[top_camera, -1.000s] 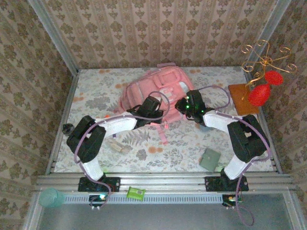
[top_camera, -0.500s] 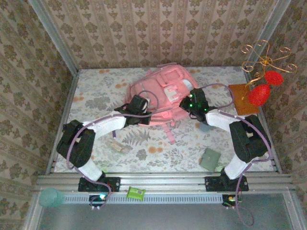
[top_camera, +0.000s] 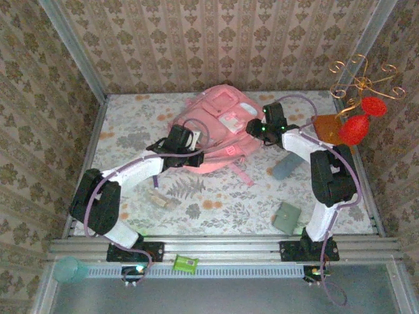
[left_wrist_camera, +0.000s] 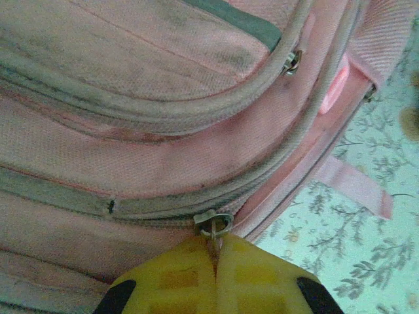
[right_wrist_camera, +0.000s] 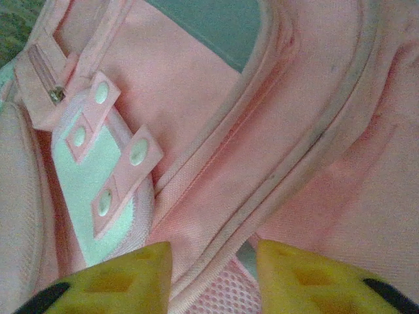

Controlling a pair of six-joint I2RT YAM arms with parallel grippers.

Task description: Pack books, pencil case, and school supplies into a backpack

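The pink backpack (top_camera: pixel 219 118) lies at the back middle of the table. In the left wrist view my left gripper (left_wrist_camera: pixel 215 245) is shut on a metal zipper pull (left_wrist_camera: pixel 214 224) at the end of a grey zip line on the backpack (left_wrist_camera: pixel 163 150). From above, the left gripper (top_camera: pixel 198 155) sits at the pack's near left edge. My right gripper (top_camera: pixel 253 127) is at the pack's right side, open. Its yellow fingers (right_wrist_camera: pixel 131 275) straddle a piped seam of the backpack (right_wrist_camera: pixel 262 131) without pinching it. A small pale beige block (top_camera: pixel 163 199) lies near the left arm.
A flat blue-grey piece (top_camera: pixel 286 168) and a grey-green square pouch (top_camera: pixel 286 217) lie on the right. A gold stand with red ornaments (top_camera: pixel 359 124) on a wooden base (top_camera: pixel 327 127) stands at the back right. A small black thing (top_camera: pixel 91 174) lies by the left wall.
Both arms have reached farther back and the backpack has been dragged and turned toward the back wall. The right gripper has opened; the left stays shut on the zipper pull.
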